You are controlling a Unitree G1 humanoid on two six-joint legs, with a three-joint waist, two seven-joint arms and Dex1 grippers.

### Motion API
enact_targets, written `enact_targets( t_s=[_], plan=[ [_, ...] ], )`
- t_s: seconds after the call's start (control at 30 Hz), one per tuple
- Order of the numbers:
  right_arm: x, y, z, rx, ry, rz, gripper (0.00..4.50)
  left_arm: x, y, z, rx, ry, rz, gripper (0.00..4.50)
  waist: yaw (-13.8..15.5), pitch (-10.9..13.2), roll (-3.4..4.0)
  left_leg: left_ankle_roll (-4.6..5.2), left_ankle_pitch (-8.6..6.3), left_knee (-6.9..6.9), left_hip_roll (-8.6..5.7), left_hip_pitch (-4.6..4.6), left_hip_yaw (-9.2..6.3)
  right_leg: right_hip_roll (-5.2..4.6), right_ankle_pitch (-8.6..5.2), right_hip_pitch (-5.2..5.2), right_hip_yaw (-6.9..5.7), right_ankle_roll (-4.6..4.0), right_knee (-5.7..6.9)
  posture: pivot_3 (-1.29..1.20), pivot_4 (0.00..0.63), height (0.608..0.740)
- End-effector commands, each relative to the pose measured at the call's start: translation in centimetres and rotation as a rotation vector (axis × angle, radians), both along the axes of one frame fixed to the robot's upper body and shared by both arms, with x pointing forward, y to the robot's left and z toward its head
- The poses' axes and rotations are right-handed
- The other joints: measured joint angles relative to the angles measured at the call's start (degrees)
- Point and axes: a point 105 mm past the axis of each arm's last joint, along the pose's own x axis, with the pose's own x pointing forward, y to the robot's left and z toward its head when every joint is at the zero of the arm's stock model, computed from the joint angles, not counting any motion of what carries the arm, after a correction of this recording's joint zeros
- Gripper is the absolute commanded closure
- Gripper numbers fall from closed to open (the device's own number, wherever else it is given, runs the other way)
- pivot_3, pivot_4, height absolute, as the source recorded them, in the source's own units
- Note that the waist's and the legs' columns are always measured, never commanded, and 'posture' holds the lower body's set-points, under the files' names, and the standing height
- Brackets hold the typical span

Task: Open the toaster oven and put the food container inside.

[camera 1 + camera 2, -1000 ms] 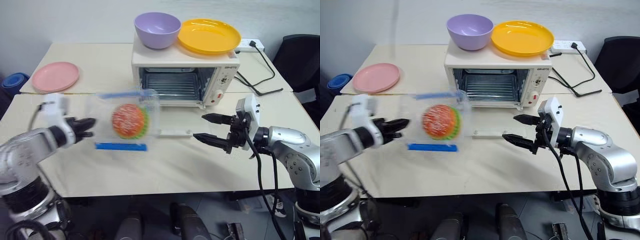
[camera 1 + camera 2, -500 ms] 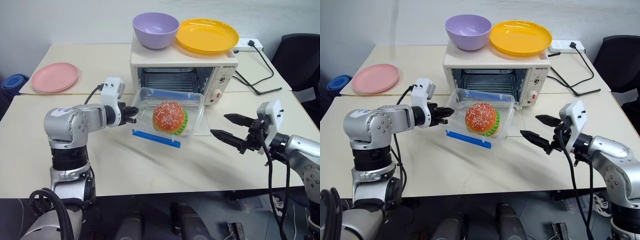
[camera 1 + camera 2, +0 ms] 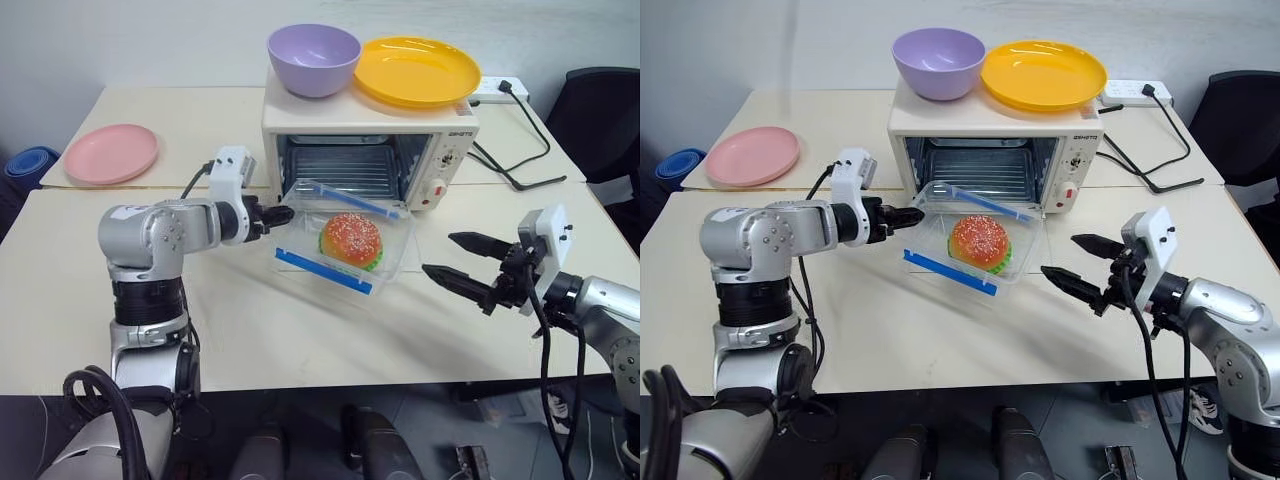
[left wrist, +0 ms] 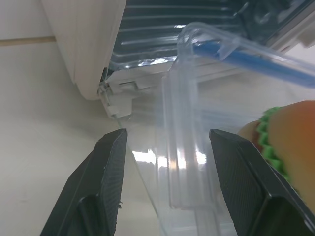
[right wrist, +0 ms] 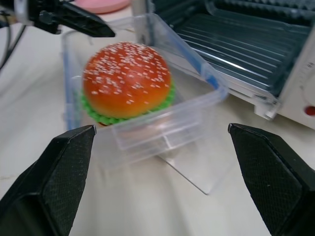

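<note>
Cream tabletop [image 3: 300, 330]: food container [image 3: 345, 245], light, rigid, slippery; grasp its rim. Left gripper [image 3: 283, 215] parted astride the rim, grip uncertain; right gripper [image 3: 462, 262] wide, empty

One toaster oven [image 3: 370, 145] stands on the table [image 3: 300, 340], and one food container [image 3: 340, 245] with a single toy burger [image 3: 351, 240] and two blue clips lies before it. There are two plates, one yellow plate [image 3: 417, 71] on the oven and one pink plate [image 3: 110, 153] on the table, and one purple bowl [image 3: 314, 59]. One power strip [image 3: 495, 91] lies behind with two black cables [image 3: 515, 150], and one black chair [image 3: 600, 115] stands beside the table.
</note>
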Motion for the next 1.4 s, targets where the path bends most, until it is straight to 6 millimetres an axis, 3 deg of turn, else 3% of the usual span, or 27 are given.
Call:
enact_targets(
  t_s=[0.03, 0.13, 0.2, 0.27, 0.33, 0.57, 0.67, 0.77, 0.9, 0.97, 1.1, 1.4],
  plan=[
    [-1.1, 0.4, 1.9, -0.004, -0.063, 0.051, 0.0, -1.5, 0.8, 2.9, -0.081, -0.116, -0.058, 1.68, 0.1, 0.0, 0.0, 0.0, 0.0, 0.0, 0.0, -0.01, -0.01, 0.0, 0.0, 0.0, 0.0, 0.0, -0.01, 0.0, 0.15, 0.74],
    [-1.8, 0.8, 2.1, 0.0, -0.053, 0.093, 0.0, -3.2, 1.7, 4.3, -0.134, -0.189, -0.135, 1.68, 0.1, 0.0, 0.0, 0.0, 0.0, 0.0, -0.01, -0.01, 0.0, -0.03, 0.0, 0.0, 0.01, 0.0, -0.01, 0.0, 0.15, 0.74],
    [-2.5, 1.4, 2.0, 0.023, -0.029, 0.141, 0.38, -5.7, 2.3, 5.0, -0.166, -0.247, -0.27, 1.62, 0.0, 0.0, 0.0, 0.0, 0.0, 0.0, 0.0, 0.0, 0.0, -0.03, 0.0, 0.0, 0.0, -0.01, -0.01, 0.0, 0.15, 0.74],
    [-3.4, 2.3, 1.7, 0.05, 0.002, 0.19, 0.83, -8.2, 2.5, 4.6, -0.147, -0.26, -0.409, 1.99, -0.4, 0.0, 0.01, -0.03, -0.02, -0.02, 0.05, 0.01, 0.02, -0.04, -0.04, 0.0, 0.02, -0.07, -0.02, 0.0, 0.15, 0.74],
    [-3.8, 2.9, 1.1, 0.065, 0.031, 0.207, 1.43, -9.4, 2.5, 3.4, -0.081, -0.251, -0.485, 2.43, -0.5, 0.0, 0.01, -0.06, -0.03, -0.02, 0.07, 0.02, -0.03, -0.07, -0.1, 0.01, 0.01, -0.17, 0.0, 0.0, 0.15, 0.74],
    [-3.7, 5.3, -2.4, 0.087, 0.126, 0.217, 3.66, -9.2, 2.4, -1.3, 0.156, -0.208, -0.607, 4.43, 0.2, 0.0, 0.01, 0.08, 0.06, 0.0, 0.02, 0.04, 0.01, -0.09, -0.39, 0.1, 0.05, -0.66, -0.19, 0.0, 0.15, 0.74],
    [-2.7, 6.3, -3.9, 0.063, 0.137, 0.186, 4.49, -8.3, 1.7, -2.4, 0.212, -0.215, -0.638, 4.5, 0.4, 0.0, 0.01, 0.1, 0.05, 0.0, 0.03, 0.02, 0.03, -0.01, -0.31, 0.08, 0.05, -0.52, -0.18, 0.0, 0.15, 0.74],
    [-0.7, 6.8, -4.7, 0.048, 0.12, 0.103, 4.49, -6.7, 1.0, -3.6, 0.271, -0.227, -0.63, 4.5, 0.5, 0.0, 0.01, 0.11, 0.04, 0.0, 0.02, -0.03, 0.02, 0.05, -0.15, 0.06, 0.02, -0.23, -0.17, 0.0, 0.15, 0.74],
    [2.0, 7.1, -4.6, 0.019, 0.058, 0.01, 4.49, -5.4, -0.5, -3.7, 0.25, -0.255, -0.65, 4.5, 0.4, 0.0, 0.01, 0.12, 0.05, 0.01, 0.0, -0.03, 0.05, 0.12, -0.11, 0.05, 0.01, -0.18, -0.14, 0.0, 0.15, 0.74],
    [4.4, 6.6, -3.6, 0.011, -0.002, -0.087, 4.49, -4.3, -2.0, -3.4, 0.216, -0.287, -0.633, 4.5, 0.4, 0.0, 0.01, 0.15, 0.02, 0.0, 0.0, -0.04, 0.03, 0.11, -0.1, 0.03, 0.02, -0.15, -0.07, 0.0, 0.15, 0.74],
    [7.3, 6.5, -2.5, -0.004, -0.073, -0.17, 4.49, -2.3, -3.7, -3.0, 0.18, -0.337, -0.566, 4.5, 0.4, 0.0, 0.02, 0.17, 0.03, 0.05, -0.04, -0.07, 0.04, 0.09, -0.06, -0.01, -0.01, -0.08, -0.02, 0.0, 0.15, 0.74],
    [13.3, 7.8, -0.7, -0.002, -0.181, -0.289, 4.49, 3.3, -4.3, -1.1, 0.139, -0.431, -0.286, 4.5, 0.2, 0.0, 0.02, 0.15, 0.05, 0.04, -0.02, -0.06, 0.15, 0.0, -0.02, -0.14, -0.07, -0.04, 0.13, 0.0, 0.15, 0.74]
  ],
)
